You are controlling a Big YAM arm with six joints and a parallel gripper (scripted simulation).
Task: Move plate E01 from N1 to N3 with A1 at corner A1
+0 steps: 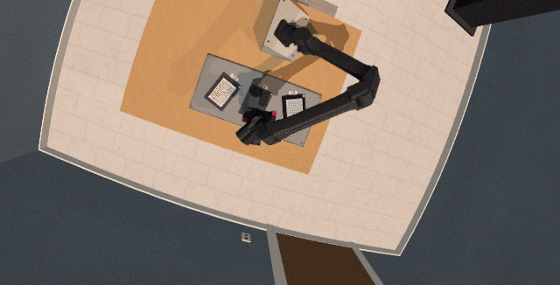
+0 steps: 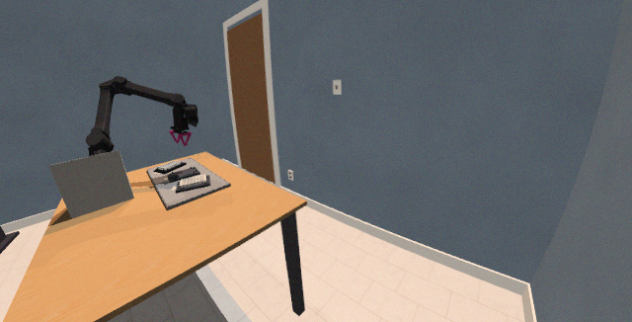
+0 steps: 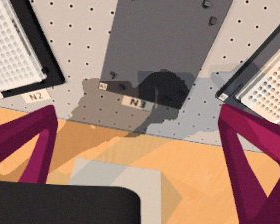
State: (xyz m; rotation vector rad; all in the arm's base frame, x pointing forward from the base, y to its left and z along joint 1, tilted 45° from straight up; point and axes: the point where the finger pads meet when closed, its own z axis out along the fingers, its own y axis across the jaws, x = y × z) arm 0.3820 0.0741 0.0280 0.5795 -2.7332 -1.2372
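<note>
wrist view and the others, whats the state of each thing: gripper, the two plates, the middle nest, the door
gripper: open wide, holding nothing, above the deck
left plate: seated in its nest, wells up
right plate: seated in its nest, wells up
middle nest: no plate in it
door: closed

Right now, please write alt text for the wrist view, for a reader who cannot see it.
An empty dark nest lies on a grey perforated deck, seen from above between the open hand's two magenta fingers. White well plates in black frames sit at the left and right edges.
</note>
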